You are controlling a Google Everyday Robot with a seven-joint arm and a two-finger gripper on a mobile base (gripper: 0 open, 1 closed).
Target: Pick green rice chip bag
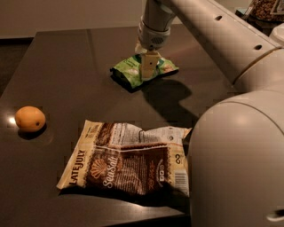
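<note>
The green rice chip bag lies flat on the dark table at the back centre. It is crinkly bright green with pale pictures on it. My gripper points down from the arm and stands right over the middle of the bag, covering part of it. It is at or just above the bag's surface; I cannot tell whether it touches.
A larger brown-and-cream "Late July" bag lies at the table's front centre. An orange fruit sits at the left. My pale body fills the lower right. A jar-like container stands at the far right top.
</note>
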